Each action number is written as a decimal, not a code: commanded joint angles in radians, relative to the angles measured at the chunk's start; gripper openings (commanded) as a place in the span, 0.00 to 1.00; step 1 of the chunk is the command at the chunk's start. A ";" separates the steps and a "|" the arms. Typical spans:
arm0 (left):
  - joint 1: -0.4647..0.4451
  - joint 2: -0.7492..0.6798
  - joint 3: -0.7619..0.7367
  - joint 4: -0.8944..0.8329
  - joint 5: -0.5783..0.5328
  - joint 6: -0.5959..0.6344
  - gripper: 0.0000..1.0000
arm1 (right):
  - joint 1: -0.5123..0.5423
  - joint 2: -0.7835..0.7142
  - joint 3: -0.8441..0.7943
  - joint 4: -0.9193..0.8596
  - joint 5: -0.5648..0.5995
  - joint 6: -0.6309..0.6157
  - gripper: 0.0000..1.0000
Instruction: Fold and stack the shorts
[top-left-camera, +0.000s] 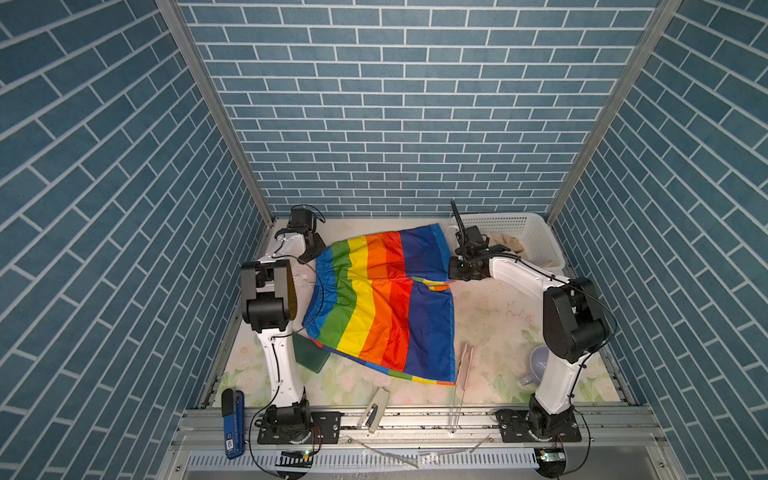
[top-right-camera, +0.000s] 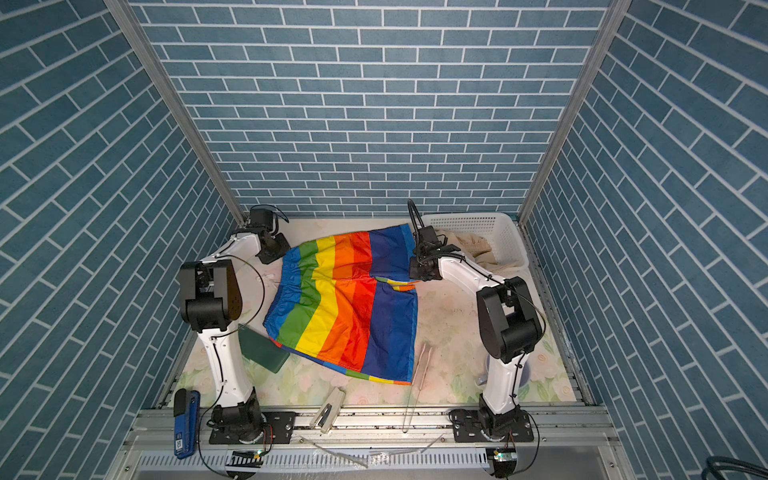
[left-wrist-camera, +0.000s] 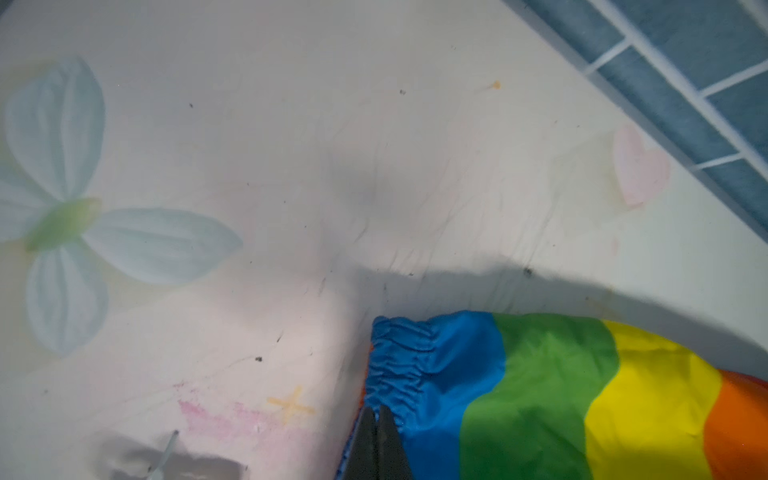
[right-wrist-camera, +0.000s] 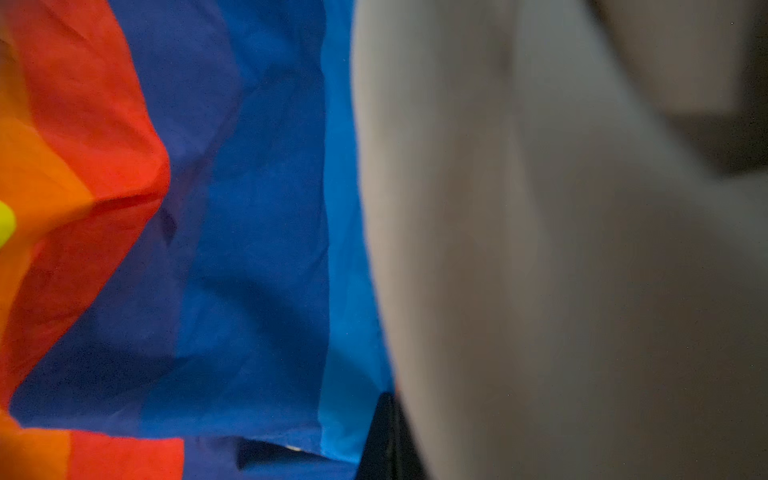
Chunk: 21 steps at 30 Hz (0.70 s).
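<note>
The rainbow-striped shorts (top-left-camera: 382, 303) lie spread on the floral table in both top views, waistband to the left, leg hems to the right. My left gripper (top-left-camera: 321, 248) is at the far corner of the waistband. In the left wrist view it (left-wrist-camera: 376, 409) is shut on the gathered blue waistband (left-wrist-camera: 399, 357). My right gripper (top-left-camera: 452, 270) is at the hem of the far leg. The right wrist view has it (right-wrist-camera: 388, 401) shut at the light blue hem edge (right-wrist-camera: 345, 249). The beige shorts (top-left-camera: 505, 242) lie crumpled in the white basket (top-left-camera: 519, 224).
A dark green block (top-left-camera: 309, 353) sits by the left arm near the waistband. Tongs (top-left-camera: 463, 370) lie just right of the near leg hem. A beige stapler (top-left-camera: 376, 409) and a blue tool (top-left-camera: 232, 422) are at the front rail. A lavender cup (top-left-camera: 538, 368) stands behind the right arm.
</note>
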<state>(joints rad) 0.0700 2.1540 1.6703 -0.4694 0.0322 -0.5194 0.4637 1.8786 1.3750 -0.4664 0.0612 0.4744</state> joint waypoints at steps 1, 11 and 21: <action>-0.001 -0.054 -0.023 0.010 -0.003 -0.009 0.00 | -0.006 0.046 0.002 -0.050 0.126 0.009 0.00; -0.001 -0.156 -0.149 0.054 0.001 -0.036 0.42 | -0.017 0.052 0.021 -0.008 0.089 -0.014 0.23; -0.003 -0.255 -0.232 0.068 0.002 -0.053 0.59 | -0.129 0.132 0.154 -0.056 0.023 -0.092 0.41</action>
<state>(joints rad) 0.0696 1.9366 1.4651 -0.4065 0.0456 -0.5674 0.3534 1.9957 1.4673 -0.4778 0.0933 0.4236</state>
